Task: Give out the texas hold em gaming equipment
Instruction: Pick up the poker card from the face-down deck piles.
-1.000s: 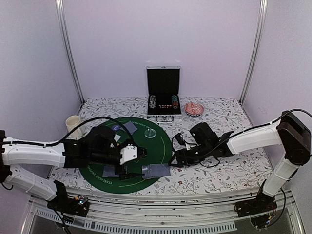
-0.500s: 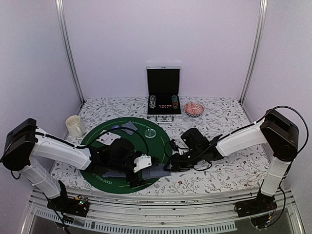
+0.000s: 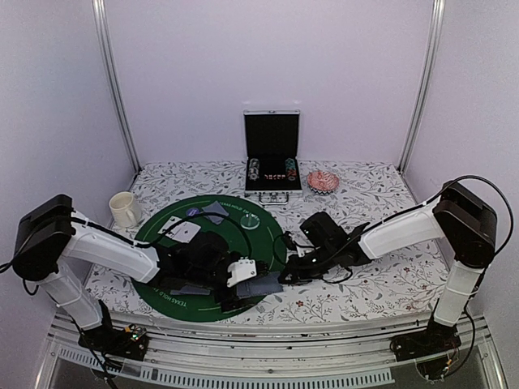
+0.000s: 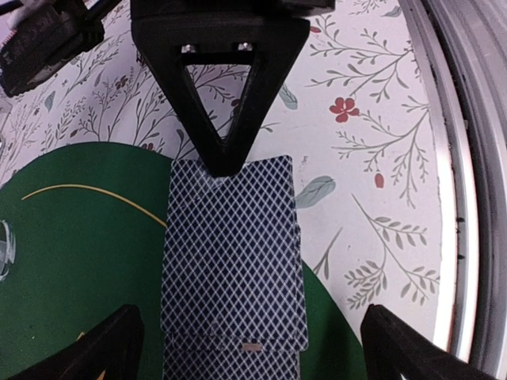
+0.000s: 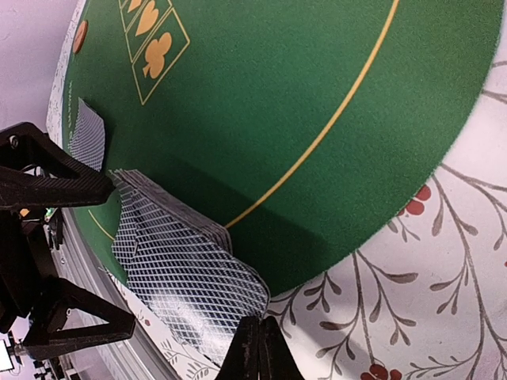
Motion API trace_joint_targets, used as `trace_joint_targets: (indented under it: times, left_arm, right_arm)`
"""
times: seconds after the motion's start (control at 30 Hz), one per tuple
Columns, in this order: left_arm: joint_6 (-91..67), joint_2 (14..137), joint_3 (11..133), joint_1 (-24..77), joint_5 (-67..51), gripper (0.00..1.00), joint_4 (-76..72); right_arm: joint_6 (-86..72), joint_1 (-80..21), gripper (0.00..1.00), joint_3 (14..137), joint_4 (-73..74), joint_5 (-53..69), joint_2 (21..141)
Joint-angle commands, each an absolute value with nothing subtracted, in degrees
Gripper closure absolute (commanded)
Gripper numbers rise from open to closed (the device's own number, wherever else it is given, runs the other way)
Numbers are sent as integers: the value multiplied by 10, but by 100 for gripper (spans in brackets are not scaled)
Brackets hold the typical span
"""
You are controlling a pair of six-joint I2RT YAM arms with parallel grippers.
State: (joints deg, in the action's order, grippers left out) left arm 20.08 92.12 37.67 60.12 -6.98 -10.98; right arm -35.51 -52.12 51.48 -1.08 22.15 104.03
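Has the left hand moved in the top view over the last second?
Yes: against the green mat, the left hand shifted right and toward the near rim, now at the card deck.

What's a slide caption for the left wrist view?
Open left gripper over the blue-backed card deck; shut right gripper tip at its far edge.

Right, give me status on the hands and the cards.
Left hand open, straddling the card deck. Right hand shut at the deck's edge, card pinch unconfirmed. Deck overhangs the green mat rim. Nothing blocking.
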Motion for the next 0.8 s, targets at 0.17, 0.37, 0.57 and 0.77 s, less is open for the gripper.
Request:
trace_joint_targets:
  times: [0.17,0.37,0.57,0.77]
  left_arm:
    - [214,942,388,603,-73,2,-130]
    - [214,943,384,597,-73,2,-131]
    - [216,939,378,594,-74,2,-130]
    - [216,939,379,593,-74,2,-128]
  right_arm:
    - [-318,-523,97,523,8,230,1007]
    - [-307,-522,95,519,6,244,989]
    - [-304,-518,92,519,4,251,994]
    - [-303,-518,95,520,0,262,995]
